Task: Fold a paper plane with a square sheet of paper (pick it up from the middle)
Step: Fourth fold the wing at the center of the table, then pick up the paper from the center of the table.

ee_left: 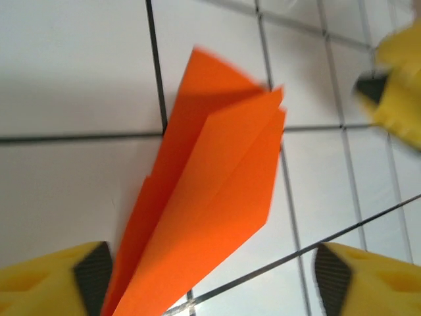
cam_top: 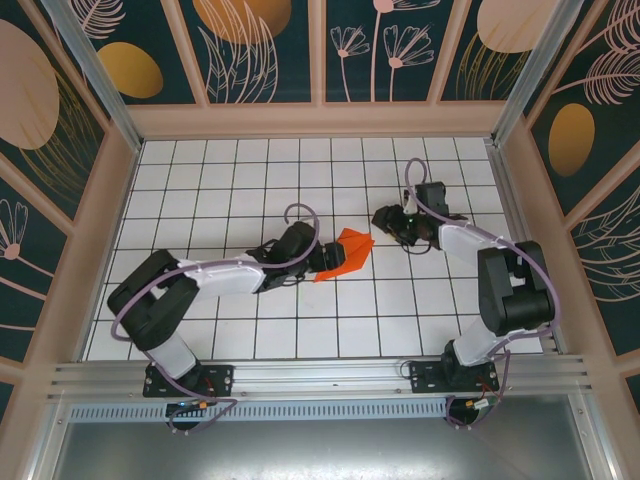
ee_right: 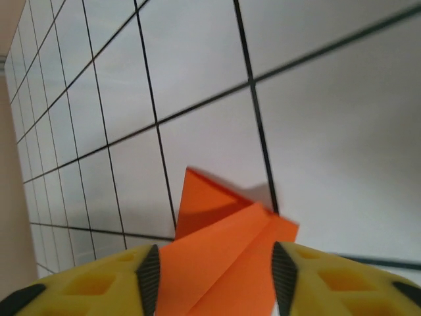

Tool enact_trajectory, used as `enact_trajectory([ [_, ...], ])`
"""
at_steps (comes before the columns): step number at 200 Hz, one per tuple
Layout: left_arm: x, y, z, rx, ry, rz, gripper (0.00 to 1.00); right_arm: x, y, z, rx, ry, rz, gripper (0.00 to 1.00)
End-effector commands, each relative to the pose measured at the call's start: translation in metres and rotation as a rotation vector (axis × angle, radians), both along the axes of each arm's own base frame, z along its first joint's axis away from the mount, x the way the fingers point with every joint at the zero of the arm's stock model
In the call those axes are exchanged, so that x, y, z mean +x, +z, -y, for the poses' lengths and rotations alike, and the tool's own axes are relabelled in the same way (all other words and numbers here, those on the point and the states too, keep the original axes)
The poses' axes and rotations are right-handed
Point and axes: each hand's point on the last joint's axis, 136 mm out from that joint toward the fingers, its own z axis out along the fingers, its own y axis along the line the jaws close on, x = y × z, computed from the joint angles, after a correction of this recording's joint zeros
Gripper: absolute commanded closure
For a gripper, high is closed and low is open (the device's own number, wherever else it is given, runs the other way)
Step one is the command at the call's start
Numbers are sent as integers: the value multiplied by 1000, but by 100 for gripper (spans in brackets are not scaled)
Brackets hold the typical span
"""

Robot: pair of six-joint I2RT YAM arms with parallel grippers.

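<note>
On the gridded table [cam_top: 230,180], the left gripper [ee_left: 212,273] stands wide around the nose of the paper plane [ee_left: 217,171] lying part-folded mid-table, the right gripper [ee_right: 214,273] half-parted just off its tail, and the folding isn't done yet.

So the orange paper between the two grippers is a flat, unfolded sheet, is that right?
Not quite: the orange paper between the left gripper and the right gripper is folded, with creased, overlapping layers, as the left wrist view shows.
</note>
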Motion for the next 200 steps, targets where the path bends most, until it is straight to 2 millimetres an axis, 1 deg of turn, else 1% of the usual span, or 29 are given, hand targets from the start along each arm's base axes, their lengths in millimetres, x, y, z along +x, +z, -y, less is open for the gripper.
enact_trajectory([
  [1, 22, 32, -23, 0, 93, 92, 8, -11, 7, -20, 56, -3, -12, 45],
  [19, 28, 43, -37, -24, 121, 121, 1, -17, 0, -30, 57, -27, -38, 43],
  [40, 33, 49, -57, -55, 184, 131, 1, -20, -8, -34, 58, -79, -68, 43],
  [50, 33, 47, -67, -87, 230, 120, 1, -20, -11, -35, 65, -101, -80, 43],
  [66, 31, 47, -76, -139, 255, 119, 1, -19, -17, -35, 68, -137, -106, 43],
  [78, 30, 45, -81, -141, 265, 116, 1, -18, -19, -36, 69, -149, -114, 43],
  [102, 28, 40, -86, -115, 256, 109, 1, -14, -26, -43, 52, -160, -131, 44],
  [111, 27, 35, -88, -96, 252, 86, 1, -13, -32, -42, 28, -179, -150, 44],
  [124, 27, 32, -88, -83, 235, 60, 2, -11, -38, -41, -3, -198, -166, 44],
  [141, 25, 30, -86, -83, 207, 40, 1, -7, -40, -44, -11, -210, -160, 44],
  [177, 22, 29, -85, -61, 177, 25, 2, 1, -33, -65, 41, -150, -123, 49],
  [200, 20, 27, -86, -50, 171, 20, 1, 1, -26, -76, 72, -102, -91, 53],
])
